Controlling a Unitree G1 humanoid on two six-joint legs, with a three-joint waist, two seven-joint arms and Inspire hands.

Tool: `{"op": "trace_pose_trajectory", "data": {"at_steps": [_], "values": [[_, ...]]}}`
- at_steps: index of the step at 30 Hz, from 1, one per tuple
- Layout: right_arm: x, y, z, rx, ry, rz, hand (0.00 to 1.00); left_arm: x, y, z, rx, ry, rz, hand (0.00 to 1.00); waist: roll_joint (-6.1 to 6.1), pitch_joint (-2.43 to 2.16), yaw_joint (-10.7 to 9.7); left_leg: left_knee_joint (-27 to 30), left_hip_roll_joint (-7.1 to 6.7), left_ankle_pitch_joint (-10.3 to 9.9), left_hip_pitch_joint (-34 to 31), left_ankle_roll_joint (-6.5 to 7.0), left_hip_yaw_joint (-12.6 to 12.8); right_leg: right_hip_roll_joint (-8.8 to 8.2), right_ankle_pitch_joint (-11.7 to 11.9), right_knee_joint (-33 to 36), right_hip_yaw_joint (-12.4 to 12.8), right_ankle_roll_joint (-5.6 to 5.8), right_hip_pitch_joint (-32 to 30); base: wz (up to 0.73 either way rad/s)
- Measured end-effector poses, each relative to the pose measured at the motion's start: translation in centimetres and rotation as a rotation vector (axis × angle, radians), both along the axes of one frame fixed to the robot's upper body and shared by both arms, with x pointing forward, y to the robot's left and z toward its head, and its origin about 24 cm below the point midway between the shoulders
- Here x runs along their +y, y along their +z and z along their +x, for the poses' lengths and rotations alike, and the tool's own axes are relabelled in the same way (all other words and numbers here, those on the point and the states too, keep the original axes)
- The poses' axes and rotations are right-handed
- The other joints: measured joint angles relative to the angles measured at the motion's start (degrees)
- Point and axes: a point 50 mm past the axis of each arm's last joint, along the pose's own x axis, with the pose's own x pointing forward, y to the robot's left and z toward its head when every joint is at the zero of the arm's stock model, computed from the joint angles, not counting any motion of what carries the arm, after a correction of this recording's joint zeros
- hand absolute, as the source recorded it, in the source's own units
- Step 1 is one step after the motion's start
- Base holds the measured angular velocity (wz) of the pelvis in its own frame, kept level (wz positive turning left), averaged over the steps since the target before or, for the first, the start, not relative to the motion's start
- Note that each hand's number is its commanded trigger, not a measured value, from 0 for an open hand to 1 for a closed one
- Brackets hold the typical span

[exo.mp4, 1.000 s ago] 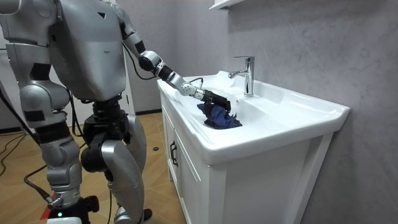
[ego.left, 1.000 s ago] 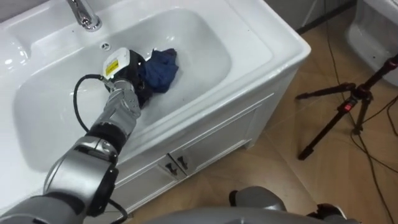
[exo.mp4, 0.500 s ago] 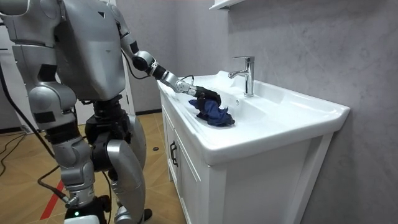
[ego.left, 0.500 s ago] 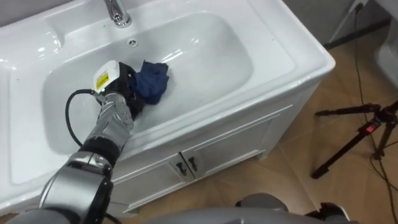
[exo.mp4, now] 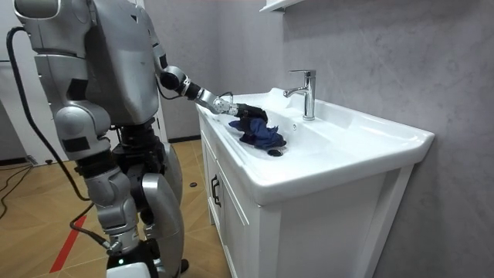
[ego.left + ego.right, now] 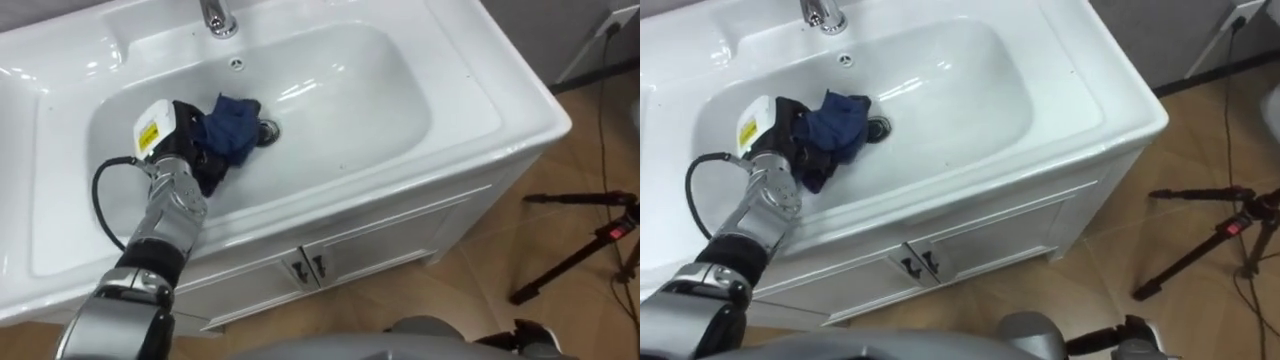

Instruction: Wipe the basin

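The left robot hand [image 6: 188, 152] is gripping a bunched blue cloth [image 6: 232, 125], its dark fingers curling into the fabric's near edge. The blue cloth is lying on the floor of the white basin [image 6: 400, 110], touching the drain [image 6: 267, 129] and sitting just in front of the tap [image 6: 215, 15]. The robot is standing at the white cabinet [image 6: 350, 265] below, and a tripod [image 6: 590, 250] is standing on the floor to its right.

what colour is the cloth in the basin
Dark blue; the cloth shows best in the left eye view.
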Motion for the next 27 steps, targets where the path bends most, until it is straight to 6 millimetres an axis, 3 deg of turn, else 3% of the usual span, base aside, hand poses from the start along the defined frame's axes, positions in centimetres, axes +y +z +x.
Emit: {"op": "trace_pose_trajectory", "data": {"at_steps": [8,12,19,27], "values": [[0.0,0.0,0.0,-0.022,-0.001,0.001,0.0,0.8,3.2,-0.2,-0.192,0.022,0.015,1.0,-0.29,-0.44,0.84,0.07,-0.12,0.0,0.58,0.0,-1.83,-0.17,0.04,-1.11,-1.25,0.04,1.67,0.09],[0.0,0.0,0.0,-0.025,-0.008,0.005,0.0,0.6,3.6,-0.2,-0.216,0.02,0.014,1.0,-0.12,-0.79,1.03,-0.13,-0.08,-0.03,1.56,-0.04,-2.2,-0.08,0.03,-1.87,-1.56,0.05,2.76,0.07],[0.0,-0.1,-0.7,-0.01,0.0,0.005,0.0,0.7,4.5,-0.6,-0.275,0.024,0.032,1.0,0.17,-0.69,2.3,-0.2,0.02,-0.16,2.21,-0.23,-2.28,-0.04,0.04,-1.84,-1.9,0.01,3.54,0.01],[0.2,-0.2,-1.4,0.0,-0.012,0.01,0.0,1.8,5.4,-2.1,-0.334,0.057,0.055,1.0,1.01,-0.19,2.3,-0.37,-0.01,-0.17,2.1,-0.24,-2.45,-0.13,-0.09,-1.9,-2.31,-0.01,3.83,0.02]]}}
